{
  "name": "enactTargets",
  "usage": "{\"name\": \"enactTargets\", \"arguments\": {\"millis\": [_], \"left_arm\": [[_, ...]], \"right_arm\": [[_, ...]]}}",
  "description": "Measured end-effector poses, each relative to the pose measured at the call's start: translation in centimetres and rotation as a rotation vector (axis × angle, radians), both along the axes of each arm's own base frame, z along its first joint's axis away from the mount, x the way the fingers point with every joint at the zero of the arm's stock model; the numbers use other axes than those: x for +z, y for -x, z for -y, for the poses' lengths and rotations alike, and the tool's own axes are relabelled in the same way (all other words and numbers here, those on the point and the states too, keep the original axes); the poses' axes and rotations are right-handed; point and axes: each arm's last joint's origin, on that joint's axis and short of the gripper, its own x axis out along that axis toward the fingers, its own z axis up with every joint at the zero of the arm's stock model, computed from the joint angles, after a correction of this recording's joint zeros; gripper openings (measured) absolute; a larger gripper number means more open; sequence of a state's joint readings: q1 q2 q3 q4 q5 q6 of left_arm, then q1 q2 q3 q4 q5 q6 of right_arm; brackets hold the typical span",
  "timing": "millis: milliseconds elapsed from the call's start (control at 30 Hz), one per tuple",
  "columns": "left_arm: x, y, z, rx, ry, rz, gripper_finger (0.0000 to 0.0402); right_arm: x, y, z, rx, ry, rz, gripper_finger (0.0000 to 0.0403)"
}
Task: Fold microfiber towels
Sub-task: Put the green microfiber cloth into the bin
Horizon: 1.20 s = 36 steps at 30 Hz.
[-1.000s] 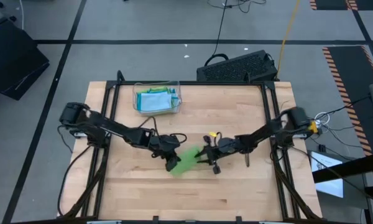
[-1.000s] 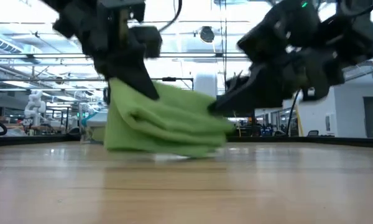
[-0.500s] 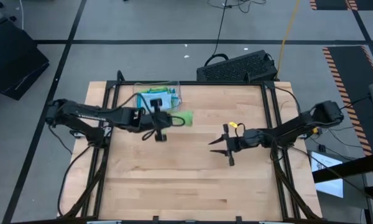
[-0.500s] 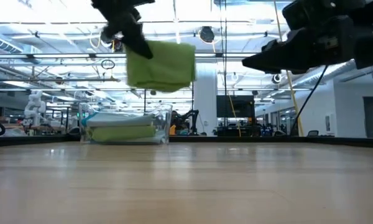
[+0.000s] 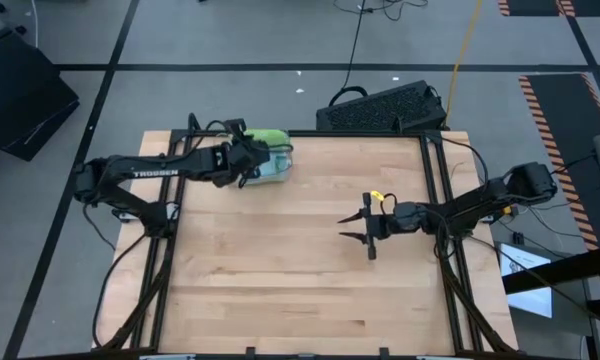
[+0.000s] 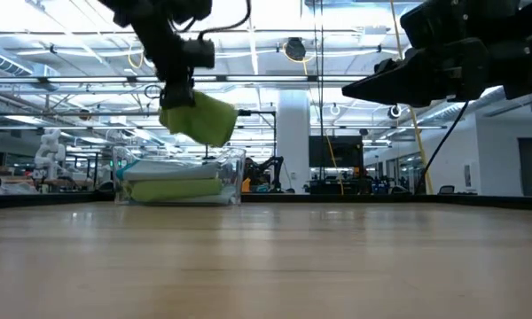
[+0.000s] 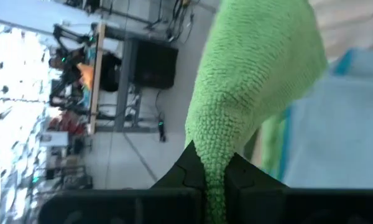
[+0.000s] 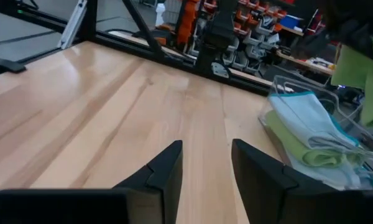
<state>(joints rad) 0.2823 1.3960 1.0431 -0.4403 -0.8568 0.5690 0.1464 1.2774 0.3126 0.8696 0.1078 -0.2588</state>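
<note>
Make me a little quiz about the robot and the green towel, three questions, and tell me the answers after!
1. True or false: the left gripper is shut on the folded green towel.
2. Where is the green towel hanging? A) flat on the wooden table B) in the air over the clear plastic tray C) in the right gripper
3. Fill in the missing word: the right gripper is open and holds ____.

Key
1. True.
2. B. The low view shows it above the tray, which already holds folded towels.
3. Nothing. It hovers over the middle of the table.
</note>
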Motion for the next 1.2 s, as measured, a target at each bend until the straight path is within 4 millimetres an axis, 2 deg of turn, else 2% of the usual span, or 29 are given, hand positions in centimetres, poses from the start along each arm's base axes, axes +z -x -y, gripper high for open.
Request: {"name": "enactTargets", "arguments": {"millis": [167, 367, 533, 633, 800, 933, 1067, 1200], "left_arm": [[-2.6, 0.8, -1.4, 0.003, -0.032, -0.047, 0.0009], [-5.2, 1.3, -1.3, -0.032, -0.074, -0.066, 0.0011], [-6.6, 1.8, -1.0, 0.007, -0.117, -0.033, 0.0009], [-6.9, 1.9, -0.5, -0.013, -0.107, -0.063, 0.0014], [-7.3, 1.7, 0.5, -0.072, -0.076, -0.102, 0.0047], [-7.3, 1.7, 1.1, -0.097, -0.084, -0.141, 0.0053], [-7.7, 2.0, 1.3, -0.129, -0.074, -0.229, 0.0062], [-7.3, 2.2, 1.3, -0.160, -0.029, -0.235, 0.0090]], "right_arm": [[-0.1, 0.0, 0.2, -0.007, -0.003, -0.008, 0.0132], [-0.2, 0.0, 0.2, -0.008, -0.005, -0.018, 0.0132], [-0.2, 0.0, 0.2, -0.007, -0.003, -0.018, 0.0132], [-0.2, 0.0, 0.2, -0.007, -0.004, -0.023, 0.0132], [-0.3, 0.0, 0.2, -0.008, -0.002, -0.029, 0.0132], [-0.3, 0.0, 0.2, -0.009, -0.002, -0.029, 0.0132], [-0.3, 0.0, 0.2, -0.010, -0.002, -0.029, 0.0132], [-0.3, 0.0, 0.2, -0.011, -0.001, -0.029, 0.0132]]}}
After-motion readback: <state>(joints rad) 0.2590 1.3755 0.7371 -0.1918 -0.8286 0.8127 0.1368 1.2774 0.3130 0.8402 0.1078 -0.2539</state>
